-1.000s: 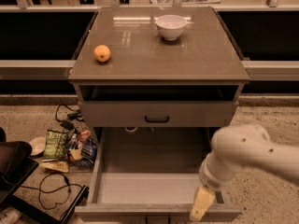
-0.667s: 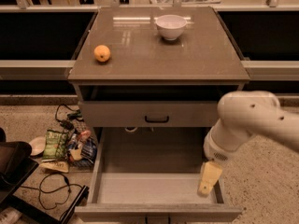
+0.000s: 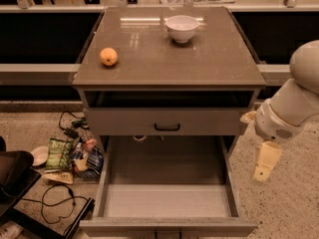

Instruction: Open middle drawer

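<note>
The middle drawer [image 3: 167,200] stands pulled far out of the grey cabinet. Its plain grey tray is open to view and holds nothing. Its front [image 3: 167,227] lies at the bottom edge of the camera view, and its handle is partly visible there. Above it a shut grey drawer front [image 3: 209,122] carries a small black bracket handle [image 3: 167,127]. My gripper [image 3: 262,166] hangs pointing down to the right of the open drawer, outside its right wall, over the floor. It touches nothing.
The cabinet top [image 3: 149,59] bears an orange [image 3: 108,57] and a white bowl [image 3: 182,28]. Snack bags [image 3: 75,156], a white dish [image 3: 39,155] and black cables [image 3: 55,203] lie on the floor to the left. A dark object [image 3: 12,180] sits at far left.
My arm has risen and swung right, from the drawer's front right corner to outside its right wall. The drawer has not moved.
</note>
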You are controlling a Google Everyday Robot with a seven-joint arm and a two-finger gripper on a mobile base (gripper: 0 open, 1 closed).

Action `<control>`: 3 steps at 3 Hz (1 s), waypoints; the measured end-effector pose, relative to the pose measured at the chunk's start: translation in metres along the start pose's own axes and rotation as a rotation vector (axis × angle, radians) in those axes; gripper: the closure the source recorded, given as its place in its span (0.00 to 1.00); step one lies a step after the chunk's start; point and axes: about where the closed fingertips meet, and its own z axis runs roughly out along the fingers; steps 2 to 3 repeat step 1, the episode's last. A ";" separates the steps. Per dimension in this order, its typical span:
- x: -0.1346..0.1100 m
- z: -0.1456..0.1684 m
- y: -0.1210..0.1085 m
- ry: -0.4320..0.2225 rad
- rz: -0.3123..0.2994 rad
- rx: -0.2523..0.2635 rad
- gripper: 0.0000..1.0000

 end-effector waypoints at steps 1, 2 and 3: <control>0.028 -0.036 0.008 -0.072 -0.032 0.020 0.00; 0.028 -0.036 0.008 -0.072 -0.032 0.020 0.00; 0.028 -0.036 0.008 -0.072 -0.032 0.020 0.00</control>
